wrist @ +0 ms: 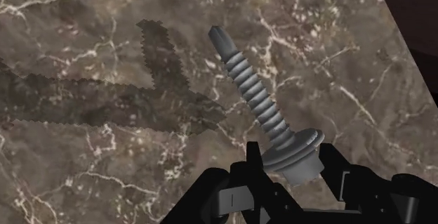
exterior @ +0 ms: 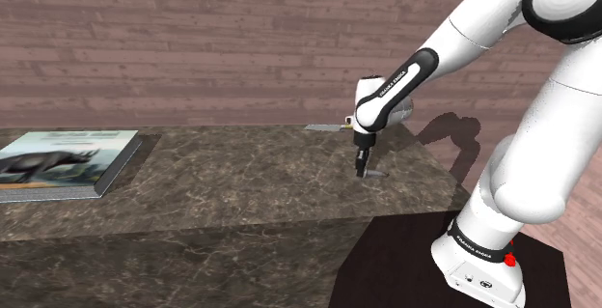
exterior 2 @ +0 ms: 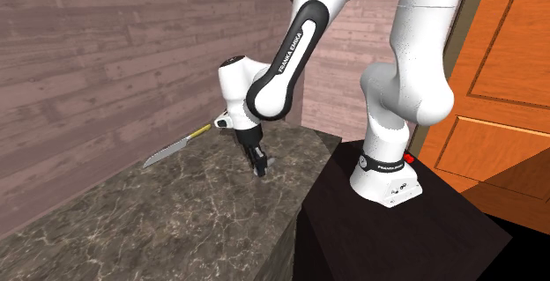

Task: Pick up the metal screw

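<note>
Spanning the shoulder view, a dark marbled counter (exterior: 241, 185) is bearing everything. The white arm (exterior: 453, 45) is reaching down over its end nearest the stand (exterior: 405, 258). A picture book (exterior: 68, 158) is lying flat at the opposite end, and a knife (exterior 2: 172, 152) is resting along the back edge behind the arm. The black gripper (exterior: 363, 169) is pointing down at the stone, its fingers (wrist: 337, 175) pinching the flanged head of the grey screw (wrist: 261, 100), whose tip is angling away from the hand, down at the counter top.
</note>
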Tool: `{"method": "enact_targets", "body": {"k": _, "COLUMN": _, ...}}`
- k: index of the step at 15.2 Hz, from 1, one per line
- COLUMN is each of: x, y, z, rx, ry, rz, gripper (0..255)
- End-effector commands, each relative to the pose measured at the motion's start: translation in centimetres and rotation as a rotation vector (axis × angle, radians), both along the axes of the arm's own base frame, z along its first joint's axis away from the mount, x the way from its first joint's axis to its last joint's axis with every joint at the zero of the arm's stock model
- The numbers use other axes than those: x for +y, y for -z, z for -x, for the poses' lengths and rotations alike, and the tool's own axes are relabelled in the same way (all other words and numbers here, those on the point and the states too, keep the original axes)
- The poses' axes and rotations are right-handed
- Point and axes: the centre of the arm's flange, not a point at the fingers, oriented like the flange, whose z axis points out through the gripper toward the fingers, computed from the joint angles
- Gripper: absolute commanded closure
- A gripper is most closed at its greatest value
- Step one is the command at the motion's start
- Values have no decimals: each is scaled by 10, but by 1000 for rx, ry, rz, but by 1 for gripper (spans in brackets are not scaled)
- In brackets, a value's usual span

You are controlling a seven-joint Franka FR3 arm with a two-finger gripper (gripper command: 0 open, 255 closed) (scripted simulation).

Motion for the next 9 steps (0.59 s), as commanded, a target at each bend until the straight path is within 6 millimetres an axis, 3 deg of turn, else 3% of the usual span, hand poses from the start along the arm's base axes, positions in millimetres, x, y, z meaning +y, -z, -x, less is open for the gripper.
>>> {"method": "enact_targets", "body": {"k": 1, "x": 0, "y": -12, "z": 0, "rx": 0, "ry": 0, "rz": 0, "gripper": 255}}
{"method": "enact_targets", "body": {"k": 7, "x": 0, "y": -44, "z": 0, "rx": 0, "ry": 0, "rz": 0, "gripper": 255}}
{"method": "enact_targets", "body": {"k": 9, "x": 0, "y": -44, "z": 0, "rx": 0, "ry": 0, "rz": 0, "gripper": 255}}
